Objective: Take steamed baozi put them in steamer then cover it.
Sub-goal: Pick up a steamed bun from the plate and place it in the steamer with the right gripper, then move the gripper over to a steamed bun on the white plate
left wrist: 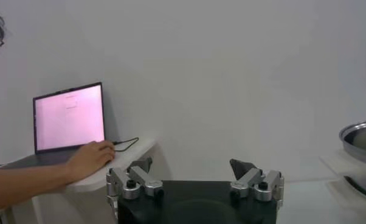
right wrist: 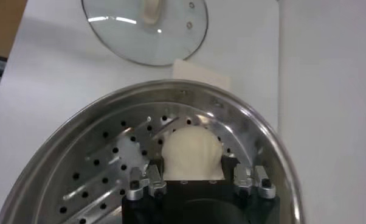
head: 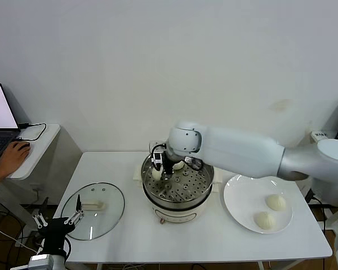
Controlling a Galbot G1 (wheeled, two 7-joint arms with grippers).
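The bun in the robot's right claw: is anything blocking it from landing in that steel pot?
Nothing visible. The right tool holds the bun just above the steamer's perforated tray, and the cover lies aside on the table.

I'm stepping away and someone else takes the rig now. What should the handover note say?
Right gripper: shut on a baozi, low inside the steamer.
Left gripper: open, parked by the table's front left corner.
One other bun seems to sit in the steamer behind the gripper; two baozi wait on the plate.
The cover lies on the table left of the steamer.
Left: release, move two plate buns, cover.
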